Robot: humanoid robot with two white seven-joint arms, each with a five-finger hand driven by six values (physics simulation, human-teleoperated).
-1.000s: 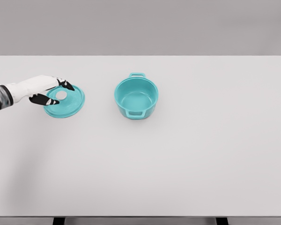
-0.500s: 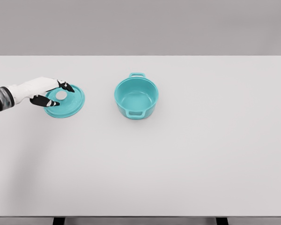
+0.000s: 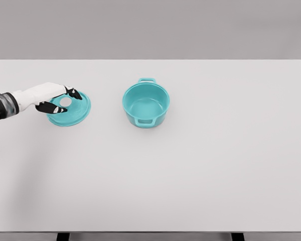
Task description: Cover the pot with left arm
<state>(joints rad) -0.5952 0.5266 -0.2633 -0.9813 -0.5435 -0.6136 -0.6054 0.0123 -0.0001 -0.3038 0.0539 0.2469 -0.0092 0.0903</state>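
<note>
Worktop (image 3: 215, 175): white, broad, filled most of the head view; grey wall behind it.

Pot (image 3: 146, 104): teal, round, stood upright near the middle of the worktop, mouth open to the top, inside bare. Two loop handles, one on the far rim and one on the near wall, so the handle line ran away from the camera, tipped slightly to the right at the far end. No brand, label or writing could be read on it.

Lid (image 3: 70, 109): teal, round disc, lay on the left part of the worktop, well apart from the pot and left of it. Lay roughly flat; whether its left edge was lifted could not be told. A pale round knob (image 3: 65, 102) sat left of its centre. A round thing, so no long axis. No writing seen.

Left robot hand (image 3: 54, 97): white with black fingertips, arm came in from the left edge. Hand lay over the lid's left side. Fingers (image 3: 73, 93) half curled, one dark tip beyond the knob and one on the near side of it, bracketing the knob. Whether they actually pinched it could not be told at this size.
</note>
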